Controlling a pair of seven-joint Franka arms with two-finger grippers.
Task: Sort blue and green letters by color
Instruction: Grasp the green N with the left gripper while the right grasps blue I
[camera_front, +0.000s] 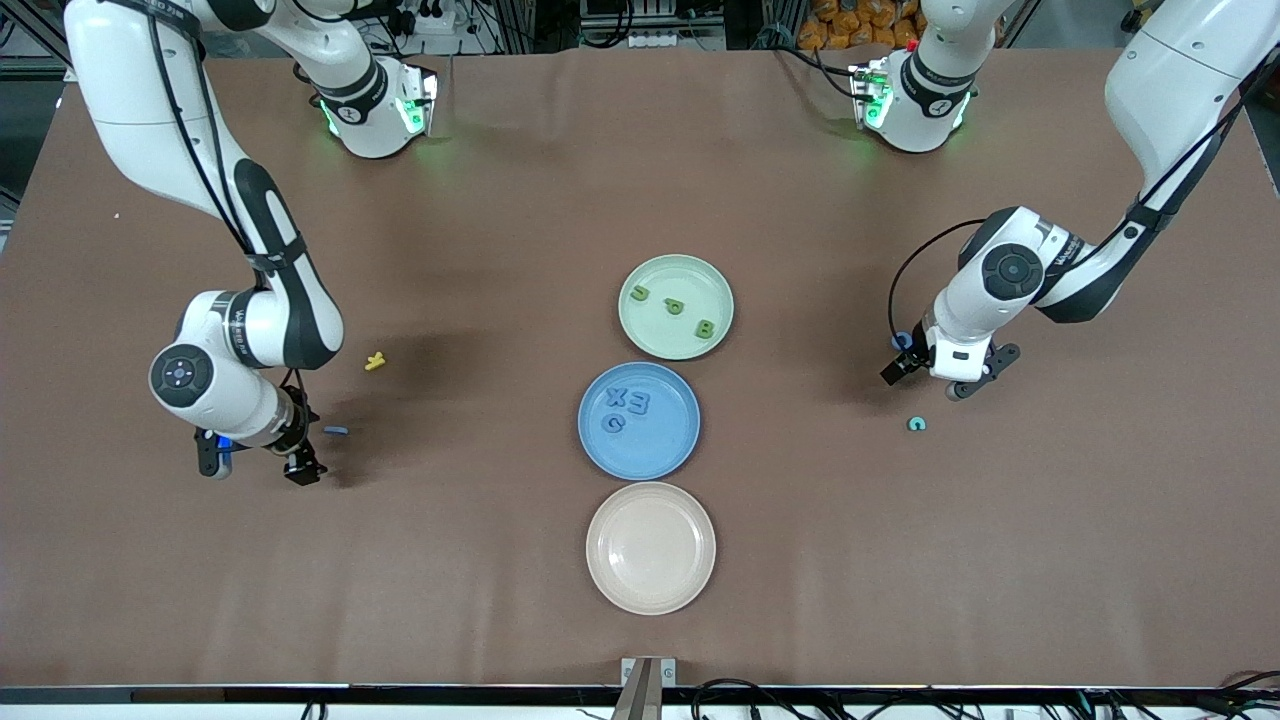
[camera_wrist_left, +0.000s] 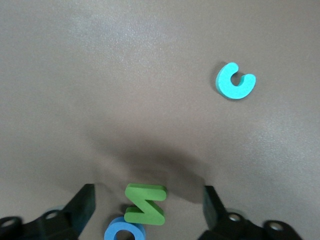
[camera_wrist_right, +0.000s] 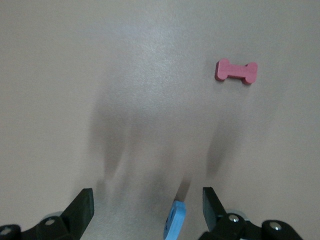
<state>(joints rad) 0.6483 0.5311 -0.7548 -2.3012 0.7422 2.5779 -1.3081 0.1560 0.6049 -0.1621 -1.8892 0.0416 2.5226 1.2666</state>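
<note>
Green chunky N letter (camera_wrist_left: 145, 203) touches a blue round letter (camera_wrist_left: 124, 231) on the brown tablecloth (camera_front: 480, 200), under the spread-open left gripper (camera_wrist_left: 149, 210). Risk: closing could pinch both. Right gripper (camera_wrist_right: 148, 210), spread too, hangs over a thin blue letter (camera_wrist_right: 175, 226)

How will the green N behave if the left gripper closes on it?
Probably light and stiff: the green N looks chunky, lying flat between the fingers of the open left gripper. It shouldn't roll but may twist, having slanted edges. The blue round letter against it could get dragged along. The right gripper hangs open above another blue letter.
</note>
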